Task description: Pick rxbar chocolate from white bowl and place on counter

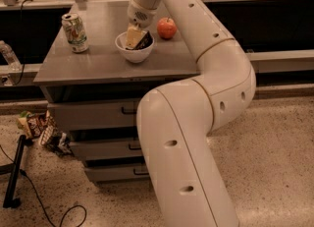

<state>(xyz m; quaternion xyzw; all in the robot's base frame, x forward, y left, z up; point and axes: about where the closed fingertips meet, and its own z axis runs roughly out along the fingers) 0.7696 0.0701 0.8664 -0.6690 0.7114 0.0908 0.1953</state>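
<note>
The white bowl stands in the middle of the grey counter. The rxbar chocolate is a dark wrapper leaning inside the bowl against its right side. My gripper reaches down from above into the bowl, its tan tip just left of the bar and touching or nearly touching it. The lower part of the bar is hidden by the bowl's rim.
A green-and-white soda can stands at the counter's left. A red apple lies right of the bowl, close to my arm. Drawers sit below the counter. Snack wrappers and a black cable lie on the floor at left.
</note>
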